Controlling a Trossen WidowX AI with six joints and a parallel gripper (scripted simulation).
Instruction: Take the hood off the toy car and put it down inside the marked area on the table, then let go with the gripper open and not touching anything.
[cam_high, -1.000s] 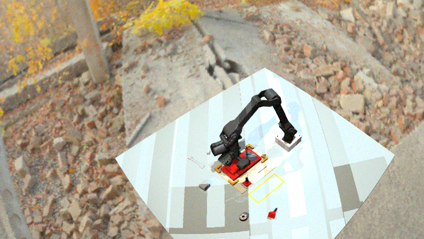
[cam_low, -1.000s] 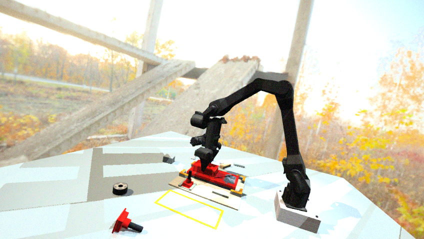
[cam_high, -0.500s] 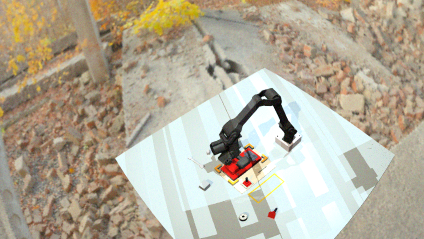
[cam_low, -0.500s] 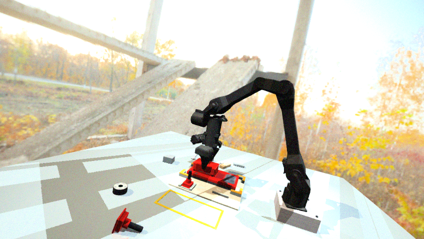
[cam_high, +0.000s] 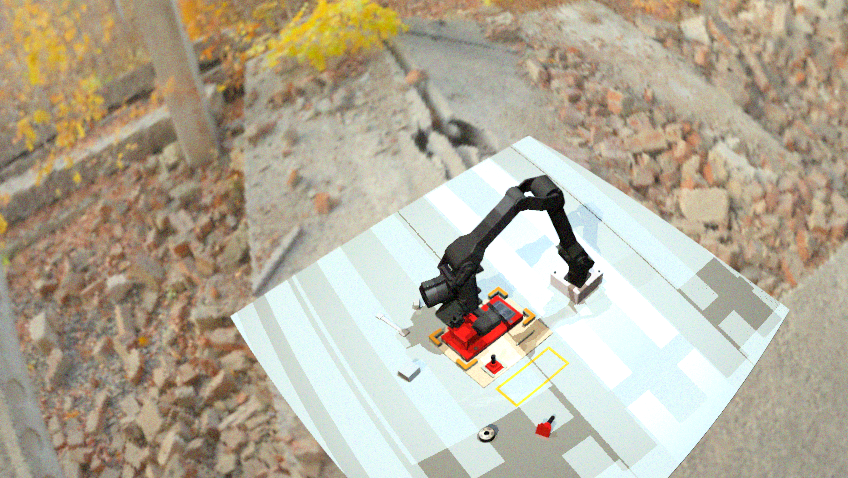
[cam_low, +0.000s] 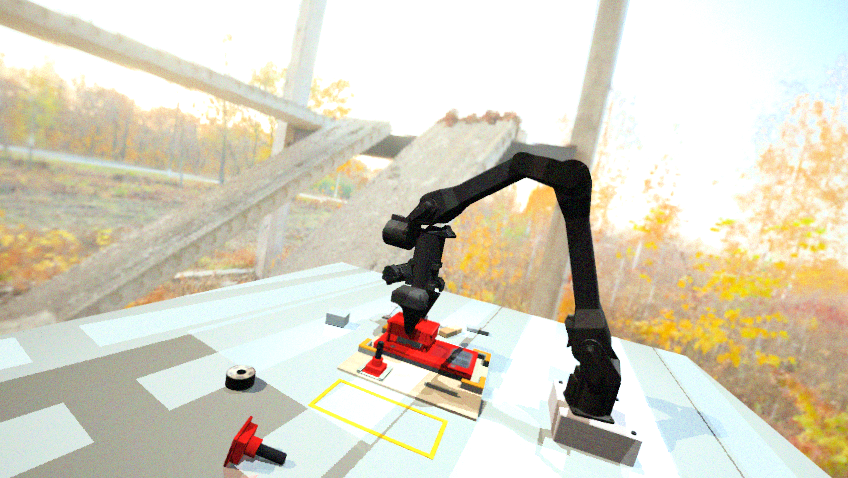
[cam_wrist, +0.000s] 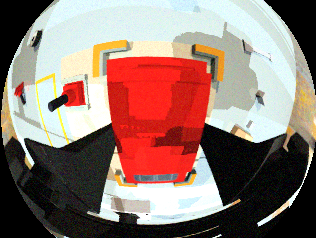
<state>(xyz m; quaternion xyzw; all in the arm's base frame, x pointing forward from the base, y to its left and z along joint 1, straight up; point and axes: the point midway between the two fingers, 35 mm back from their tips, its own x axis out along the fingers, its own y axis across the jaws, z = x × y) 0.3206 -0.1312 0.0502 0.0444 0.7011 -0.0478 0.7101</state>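
Hood (cam_high: 466, 339) (cam_low: 425, 332) (cam_wrist: 152, 95) is just above the toy car (cam_high: 509, 313) (cam_low: 442, 355) (cam_wrist: 156, 177); your fingers (cam_high: 488, 321) (cam_low: 410, 318) are clamping it. Beside the car, the red-based peg (cam_high: 493, 364) (cam_low: 375, 365) (cam_wrist: 74, 94) is standing upright, with the yellow-marked area (cam_high: 532, 377) (cam_low: 380, 418) (cam_wrist: 50, 102) lying near the car, outside its board.

The gripper (cam_high: 469, 324) (cam_low: 419, 322) (cam_wrist: 158, 127) is closed on the red hood (cam_high: 464, 341) (cam_low: 428, 332) (cam_wrist: 152, 95); at left there stands a black-handled red piece (cam_high: 493, 365) (cam_low: 374, 366) (cam_wrist: 74, 94).

From high above, 1 view looks steeply down on my table (cam_high: 368, 285) (cam_low: 178, 332); another looks obliquely across it, lower and nearer. My wrist view faces down, closest; all 3 share the red car (cam_high: 500, 325) (cam_low: 436, 351) (cam_wrist: 152, 115).
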